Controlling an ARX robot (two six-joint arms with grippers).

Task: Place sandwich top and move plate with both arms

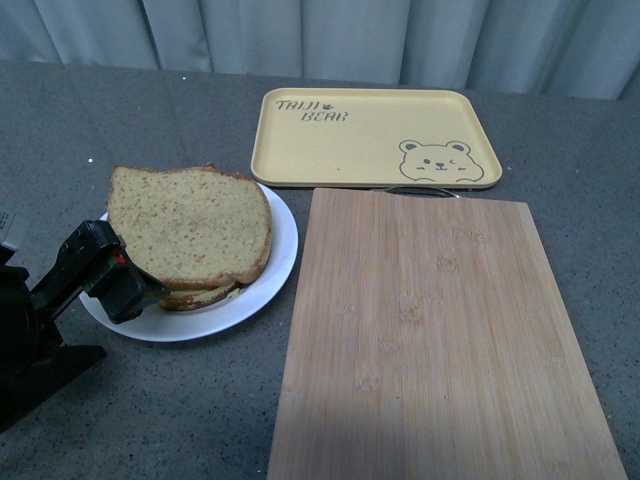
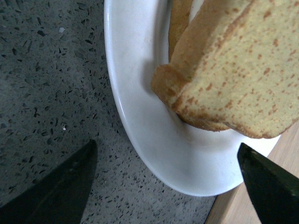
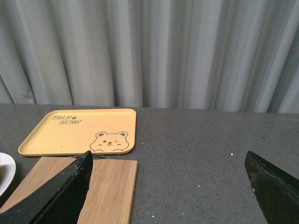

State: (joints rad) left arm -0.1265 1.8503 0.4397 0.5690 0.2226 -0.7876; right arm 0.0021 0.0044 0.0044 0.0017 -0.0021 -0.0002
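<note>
One step seemingly done: bread slice (image 1: 190, 225) stacked on plate (image 1: 285, 245). Left gripper (image 2: 164, 154) wide at rim, right gripper (image 3: 168, 156) wide, empty, away; next, likely grip both sides.

The yellow rectangular tray (image 1: 360, 140) carries dark lettering, apparently "TAIJI BEAR", in the corner diagonally opposite its winking cartoon bear face (image 1: 436, 160). A faint stamp (image 1: 470, 236) on the pale bamboo cutting board (image 1: 440, 340), near that face, is illegible.

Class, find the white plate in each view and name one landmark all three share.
Front view: plate left of centre, carrying the sandwich top.
Left wrist view: plate fills the middle, close up.
Right wrist view: a sliver of plate at the frame edge.
Shared landmark: the wooden board beside it.
</note>
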